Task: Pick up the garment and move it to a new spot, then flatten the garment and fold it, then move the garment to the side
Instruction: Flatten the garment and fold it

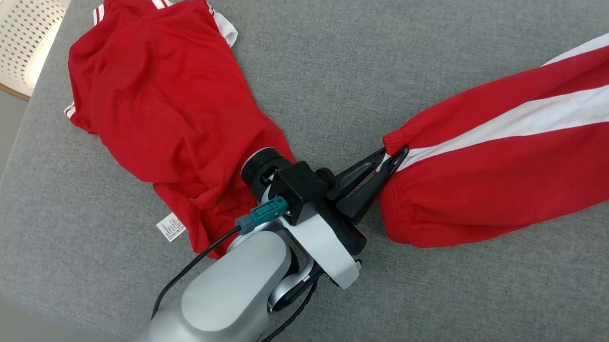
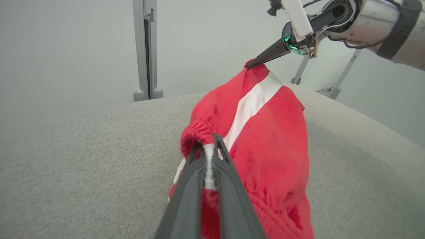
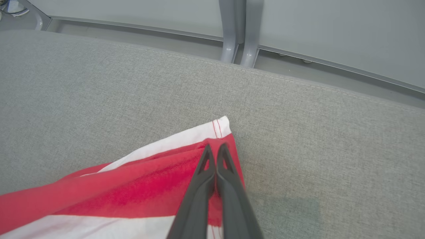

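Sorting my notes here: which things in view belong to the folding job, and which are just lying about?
Job in hand: white-striped red garment, left fingers and right fingers, both pairs shut on it.
Lying about: red shirt, white perforated basket.

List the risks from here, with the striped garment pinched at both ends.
1. The left jaws pinch only the waistband edge of the striped garment; a pull may slip it free.
2. The left arm reaches across the red shirt; moving might snag and drag it.
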Tool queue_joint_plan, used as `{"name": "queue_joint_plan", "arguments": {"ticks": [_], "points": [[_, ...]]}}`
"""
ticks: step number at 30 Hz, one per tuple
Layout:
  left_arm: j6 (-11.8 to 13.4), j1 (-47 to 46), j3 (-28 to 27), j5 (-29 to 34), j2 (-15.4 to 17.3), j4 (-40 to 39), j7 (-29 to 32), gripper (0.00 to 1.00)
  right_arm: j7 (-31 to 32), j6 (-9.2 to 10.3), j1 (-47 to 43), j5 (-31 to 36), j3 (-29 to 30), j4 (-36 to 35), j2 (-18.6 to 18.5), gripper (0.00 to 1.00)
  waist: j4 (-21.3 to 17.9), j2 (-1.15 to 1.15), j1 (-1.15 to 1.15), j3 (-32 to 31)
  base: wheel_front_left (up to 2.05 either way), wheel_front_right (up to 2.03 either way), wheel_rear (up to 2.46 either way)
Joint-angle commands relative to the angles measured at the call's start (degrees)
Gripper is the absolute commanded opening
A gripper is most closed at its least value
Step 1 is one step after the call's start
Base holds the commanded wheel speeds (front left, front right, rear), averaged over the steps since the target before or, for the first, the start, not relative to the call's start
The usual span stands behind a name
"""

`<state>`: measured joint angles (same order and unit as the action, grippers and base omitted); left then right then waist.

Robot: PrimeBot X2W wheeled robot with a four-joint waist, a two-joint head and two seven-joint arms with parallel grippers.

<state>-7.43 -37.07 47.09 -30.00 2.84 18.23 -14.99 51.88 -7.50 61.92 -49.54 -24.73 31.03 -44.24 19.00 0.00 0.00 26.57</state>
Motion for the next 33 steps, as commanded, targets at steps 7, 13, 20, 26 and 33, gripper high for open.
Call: {"name": "queue_joint_plan", "arguments": {"ticks": [7, 13, 20, 26, 33], "points": [[-0.1, -2.4, 0.2, -1.3, 0.2, -0.4, -0.3, 0.0, -2.8, 0.01, 2.0, 4.7, -1.6, -0.6, -0.1, 0.0, 1.6, 0.0, 0.0, 3.4, 0.0, 0.0, 0.0], [0.0, -3.2, 0.8, -2.3, 0.2, -1.2, -0.3, 0.0, -5.7, 0.01, 1.5, 5.3, -4.1, -0.6, -0.8, 0.0, 2.1, 0.0, 0.0, 4.7, 0.0, 0.0, 0.0], [0.4, -4.0, 2.4, -3.3, 0.2, 1.1, -0.3, 1.0, -7.9, 0.01, 1.0, 7.6, -4.7, 2.7, -0.2, 1.0, 1.5, 0.0, 0.0, 4.7, 0.0, 0.0, 0.0], [1.9, -3.3, -0.1, -1.6, 0.2, 1.3, -0.3, 1.0, -13.2, 0.01, -0.1, 8.4, -3.8, 4.7, 0.8, 1.0, 0.2, 0.0, 0.0, 2.9, 0.0, 0.0, 0.0], [2.8, 0.6, -6.2, 1.4, 0.2, 2.5, -0.3, 1.0, -24.3, 0.0, -5.3, 6.6, -2.0, 6.0, 4.3, 1.0, -2.4, 0.0, 0.0, -2.6, 0.0, 0.0, 0.0]]}}
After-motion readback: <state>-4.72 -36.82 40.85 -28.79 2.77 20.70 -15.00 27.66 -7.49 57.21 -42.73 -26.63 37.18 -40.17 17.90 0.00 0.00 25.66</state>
